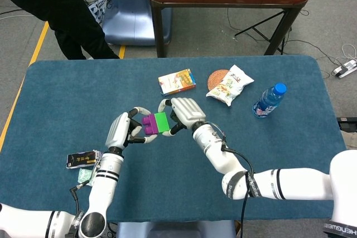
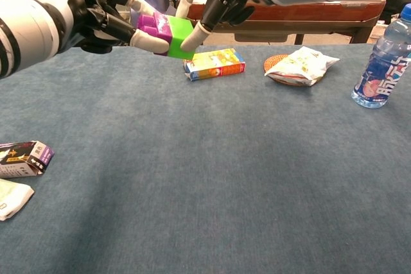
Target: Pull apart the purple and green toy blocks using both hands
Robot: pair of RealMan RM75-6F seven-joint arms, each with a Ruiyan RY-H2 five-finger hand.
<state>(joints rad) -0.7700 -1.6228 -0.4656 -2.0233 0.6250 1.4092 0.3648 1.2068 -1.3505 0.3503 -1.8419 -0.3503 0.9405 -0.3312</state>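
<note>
Joined blocks, held in air above tabletop [image 1: 268,154] btwn hands: purple block [image 1: 148,123] pinched by left hand [image 1: 124,129], green block [image 1: 162,121] by right hand [image 1: 187,113]; long axis runs hand-to-hand, so pull w/ each outward.

blue table [image 1: 279,154], carton [image 1: 177,81], snack bag [image 1: 230,85], bottle [image 1: 269,100]

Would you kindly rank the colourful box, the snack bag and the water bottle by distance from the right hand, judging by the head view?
From the right hand:
1. Colourful box, just beyond the hand.
2. Snack bag, farther toward the right.
3. Water bottle, near the table's right edge.
</note>
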